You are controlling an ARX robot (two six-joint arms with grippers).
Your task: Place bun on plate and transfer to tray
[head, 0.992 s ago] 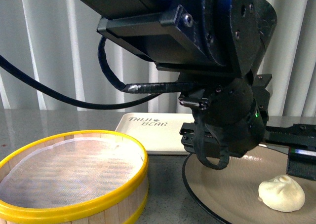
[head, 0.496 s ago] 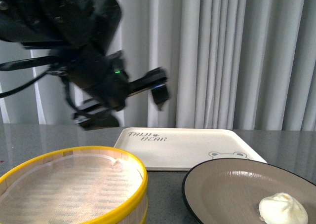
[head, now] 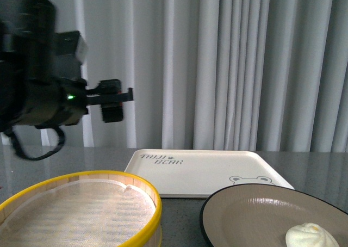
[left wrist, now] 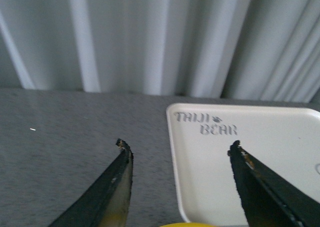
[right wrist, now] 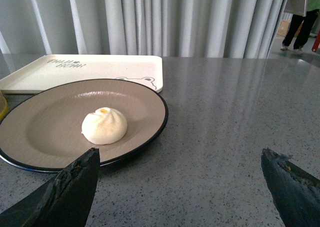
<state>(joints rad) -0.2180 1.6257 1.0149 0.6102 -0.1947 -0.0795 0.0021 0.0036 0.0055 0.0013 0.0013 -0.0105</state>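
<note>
The bun (right wrist: 104,126) lay on the plate (right wrist: 45,137), which stood on the table (right wrist: 240,112) just in front of the tray (right wrist: 100,67) and beside the steamer (head: 154,195). The left gripper (left wrist: 177,148) hung high above the table, facing the tray's lettered corner, jaws spread wide and empty. The right gripper (right wrist: 180,154) sat low beside the plate, jaws likewise parted, gripping nothing.

pleated white bun (right wrist: 104,126) on beige plate (right wrist: 45,132), cream tray (right wrist: 85,67) behind
</note>
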